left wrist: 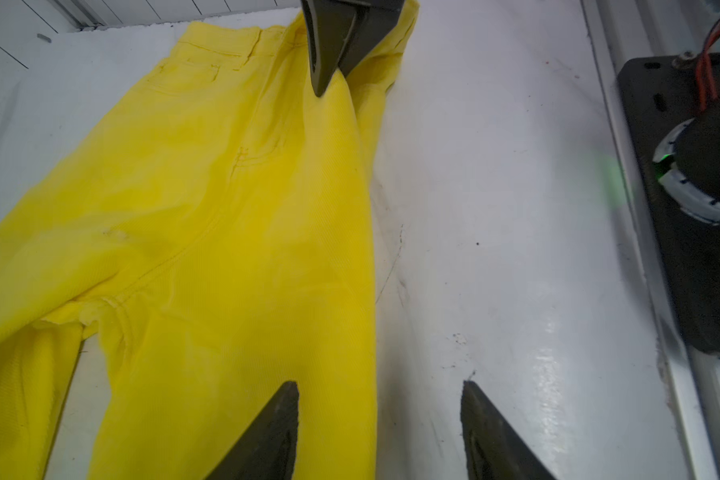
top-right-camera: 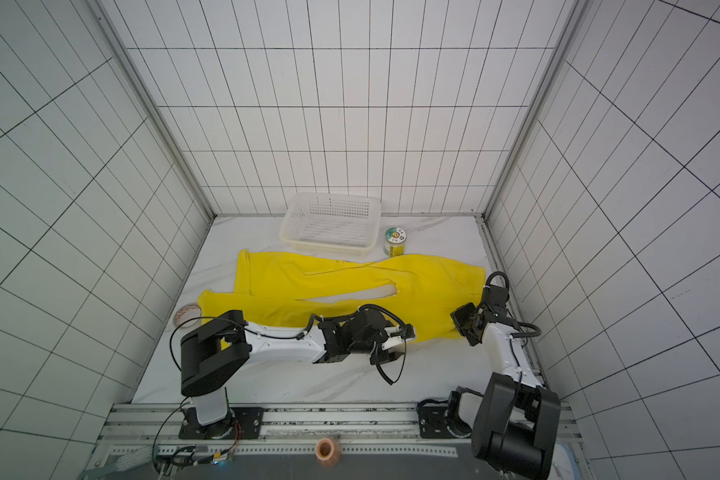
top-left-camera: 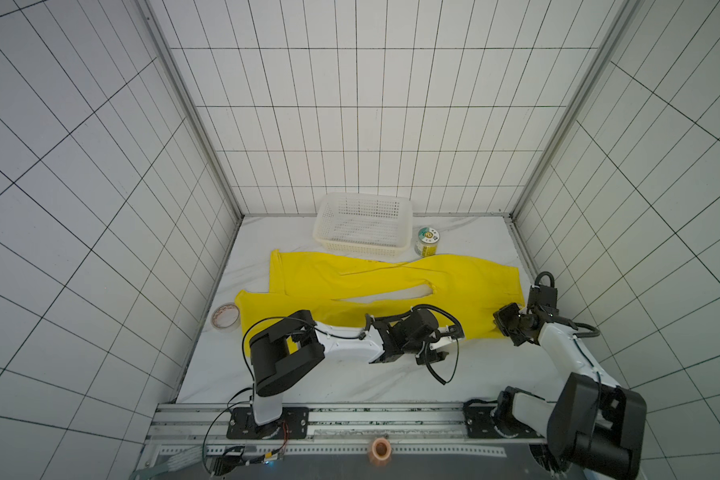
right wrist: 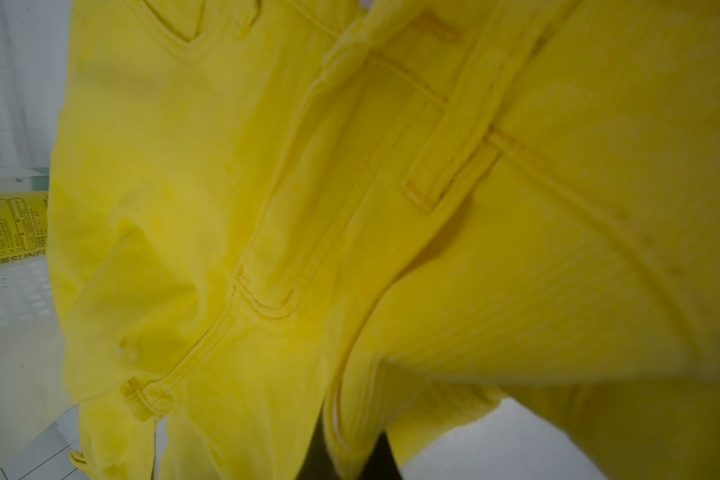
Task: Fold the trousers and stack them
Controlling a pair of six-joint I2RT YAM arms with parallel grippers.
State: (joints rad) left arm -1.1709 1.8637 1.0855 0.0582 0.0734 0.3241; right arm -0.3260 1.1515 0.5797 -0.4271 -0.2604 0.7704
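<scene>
From above, in both top views: shows the trousers (top-left-camera: pixel 391 286) (top-right-camera: pixel 350 282) spread flat on the white table (top-left-camera: pixel 350 382), waist to the right, both legs running left with a narrow gap between them. Places the white basket (top-left-camera: pixel 364 222) at the far edge, just beside the far leg, with a small can (top-left-camera: pixel 427 241) next to it and a roll of tape (top-left-camera: pixel 225 316) near the cuff of the near leg. Finds the left tool (top-left-camera: pixel 445 343) low over the near edge of the cloth, about midway along. Finds the right tool (top-left-camera: pixel 501 326) at the near corner of the waist, touching the cloth.

From the left wrist: shows the left tool (left wrist: pixel 380 383) with jaws apart, one finger over yellow cloth, its mate over bare table, holding nothing. Shows, further off, the right tool (left wrist: pixel 333 50) pinched together on the waist edge, the fabric drawn up into a small ridge there.

From the right wrist: fills almost wholly with trousers (right wrist: pixel 267 208), seams and a belt loop close up. Shows the dark fingers (right wrist: pixel 317 453) of the right tool closed on a fold of waistband. Catches the can (right wrist: pixel 9 224) and basket (right wrist: pixel 13 299) blurred at one side.
</scene>
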